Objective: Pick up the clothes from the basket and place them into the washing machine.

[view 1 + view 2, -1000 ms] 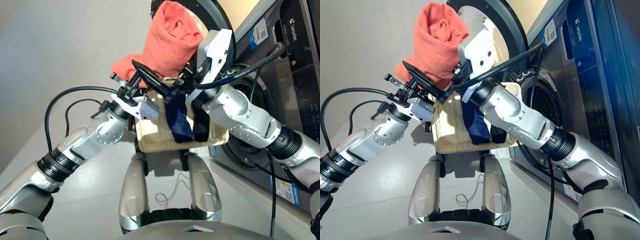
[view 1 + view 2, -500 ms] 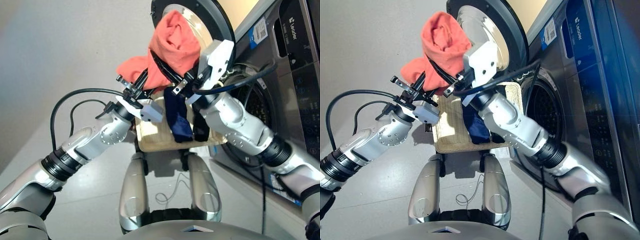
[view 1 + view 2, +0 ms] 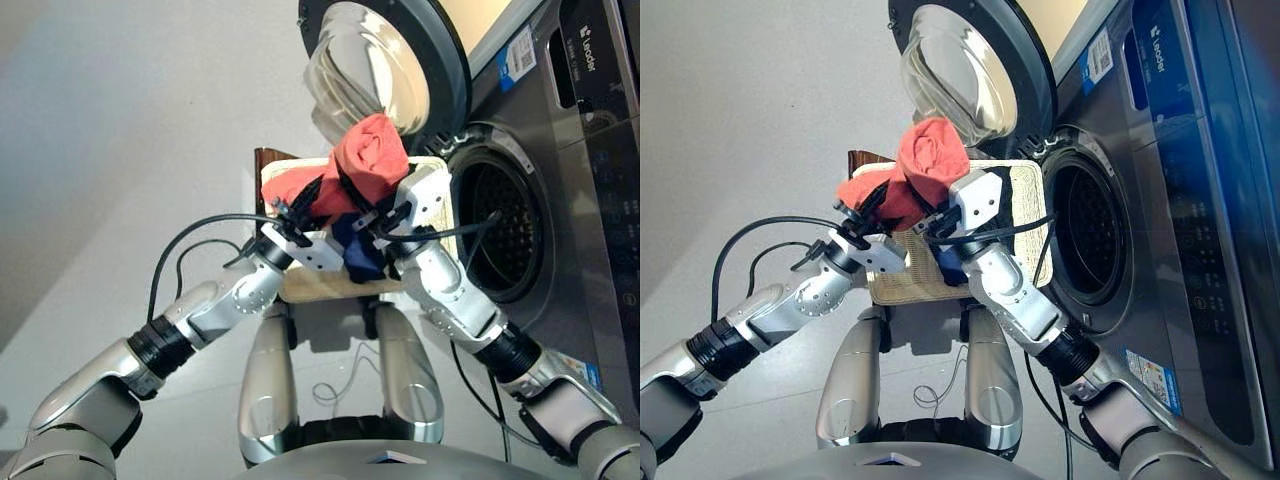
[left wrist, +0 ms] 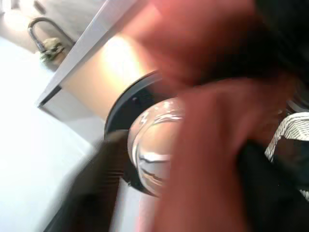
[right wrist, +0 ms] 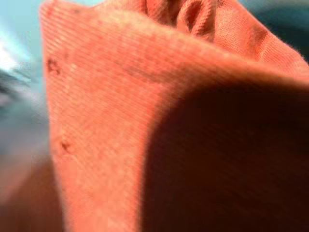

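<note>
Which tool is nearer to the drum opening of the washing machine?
Right. The right tool is beside the drum opening; the left tool is farther out, across the red-orange cloth.

Bunched red-orange roll [image 3: 365, 165] aloft over cream basket [image 3: 300, 285]
</note>
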